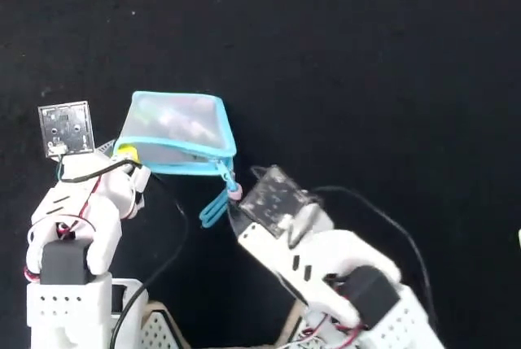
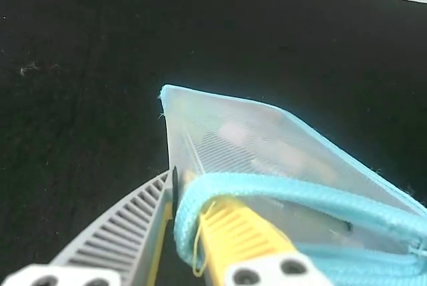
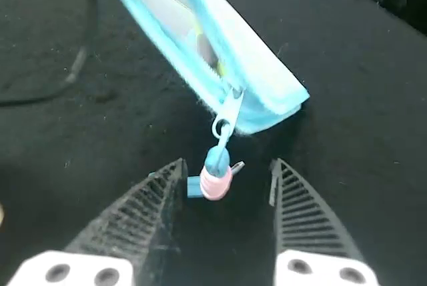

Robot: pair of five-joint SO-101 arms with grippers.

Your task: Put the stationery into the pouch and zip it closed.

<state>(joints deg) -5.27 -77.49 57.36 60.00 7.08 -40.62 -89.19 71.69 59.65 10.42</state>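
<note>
Zip step in hand. The turquoise-edged pouch [image 1: 175, 125] is held up over the black table [image 1: 366, 80] in front of both arms, and nothing loose is lying around it. Pale shapes showing through its translucent wall are probably the stationery [image 2: 230, 131], so loading looks done.

Left gripper [image 2: 183, 199]: clamped on the pouch's zipper band at one end, yellow jaw on one face and grey jaw on the other. It is anchoring that end.

Right gripper [image 3: 227, 166]: jaws spread and grasping nothing, standing either side of the pink bead [image 3: 217, 181] that hangs off the zipper slider [image 3: 230, 103]. The slider sits at the pouch end opposite the left gripper's hold.

A dark slit runs along the zip line past the slider (read as an open mouth, not certain). If so, the zip is not yet closed.

Next move, by my reading: close the right jaws on the bead or the pull tab, then draw the slider along the band toward the clamped end while the left grip resists. The bead is small and dangles loosely, so the pinch needs centring or it may slip out sideways.

Hard to make out:
- which stationery items are inside; they are only blurs
- whether the yellow jaw sits inside the mouth or outside the fabric
- the zipper teeth near the left grip, which are covered by the band and jaw

The blue wrist strap [image 1: 213, 209] hangs from the pouch near the right gripper.
</note>
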